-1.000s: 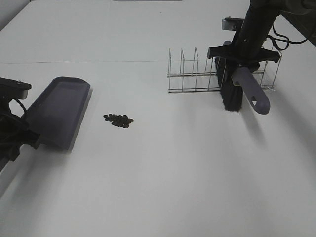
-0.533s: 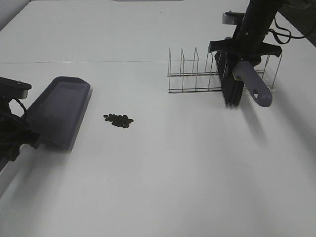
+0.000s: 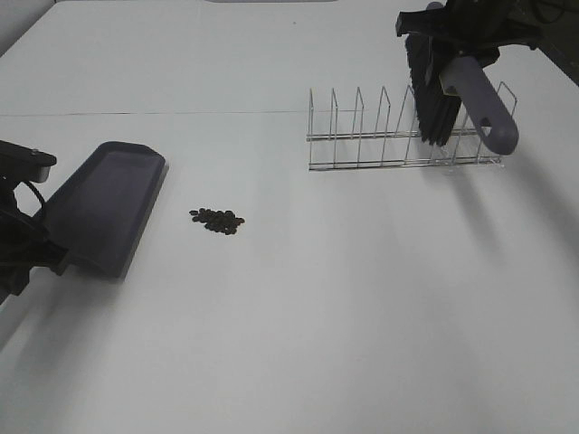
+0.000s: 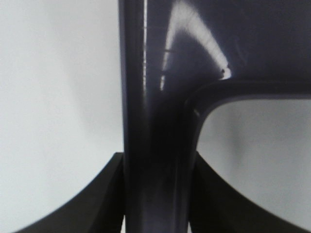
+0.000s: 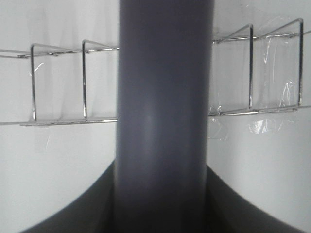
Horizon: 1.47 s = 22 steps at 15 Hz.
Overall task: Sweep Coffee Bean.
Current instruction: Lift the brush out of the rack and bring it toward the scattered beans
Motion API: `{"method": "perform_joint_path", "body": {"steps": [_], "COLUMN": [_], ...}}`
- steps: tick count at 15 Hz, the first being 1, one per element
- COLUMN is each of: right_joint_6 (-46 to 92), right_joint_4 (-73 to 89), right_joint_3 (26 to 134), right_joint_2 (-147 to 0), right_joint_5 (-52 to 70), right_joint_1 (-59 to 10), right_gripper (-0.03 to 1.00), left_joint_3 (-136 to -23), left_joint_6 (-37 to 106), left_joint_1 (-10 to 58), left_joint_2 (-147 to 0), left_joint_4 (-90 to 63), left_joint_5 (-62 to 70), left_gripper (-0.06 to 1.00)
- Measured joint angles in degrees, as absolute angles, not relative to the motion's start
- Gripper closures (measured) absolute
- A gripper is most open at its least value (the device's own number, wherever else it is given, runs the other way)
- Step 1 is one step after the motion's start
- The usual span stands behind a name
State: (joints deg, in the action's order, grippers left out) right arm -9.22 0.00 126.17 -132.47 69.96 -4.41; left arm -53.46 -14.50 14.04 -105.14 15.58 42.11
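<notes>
A small cluster of dark coffee beans (image 3: 217, 220) lies on the white table, left of centre. A grey-purple dustpan (image 3: 104, 206) rests just left of the beans, its open edge toward them. My left gripper (image 3: 36, 258) is shut on the dustpan's handle (image 4: 158, 145), at the far left edge. My right gripper (image 3: 457, 41) is shut on the handle (image 5: 163, 116) of a brush (image 3: 432, 90), held in the air above the wire rack, black bristles hanging down, far right of the beans.
A chrome wire rack (image 3: 380, 136) with upright dividers stands at the back right, under the brush; it also shows in the right wrist view (image 5: 58, 82). A seam line crosses the white table (image 3: 317, 316) behind the dustpan.
My right gripper has lifted the brush up out of the rack, from down between its dividers to high above it. The dustpan, the beans and the left arm have stayed put.
</notes>
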Motion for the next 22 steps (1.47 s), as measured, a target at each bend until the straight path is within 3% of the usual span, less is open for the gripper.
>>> {"method": "perform_joint_path", "body": {"steps": [5, 9, 15, 22], "right_joint_6": [-7.96, -8.48, -10.08, -10.94], "right_joint_4": [-0.80, -7.33, -12.43, -14.44], "right_joint_3": [111.50, 103.30, 101.36, 101.36], "right_joint_2": [-119.40, -113.39, -116.02, -123.36], "right_joint_5": [70.02, 70.24, 70.47, 70.47], "right_joint_1": [-5.16, -14.04, -27.96, -29.28], "right_gripper": [0.62, 0.62, 0.62, 0.62], "left_joint_3": [-53.46, -53.46, -55.52, -61.59], "left_joint_6": [-14.50, -14.50, -14.44, -14.73], "left_joint_1": [14.04, 14.04, 15.64, 20.23], "left_joint_2": [-105.14, -105.14, -107.14, -113.67], "left_joint_4": [19.08, 19.77, 21.83, 22.12], "left_joint_5": [42.80, 42.57, 42.17, 46.41], "left_gripper": [0.61, 0.61, 0.61, 0.61]}}
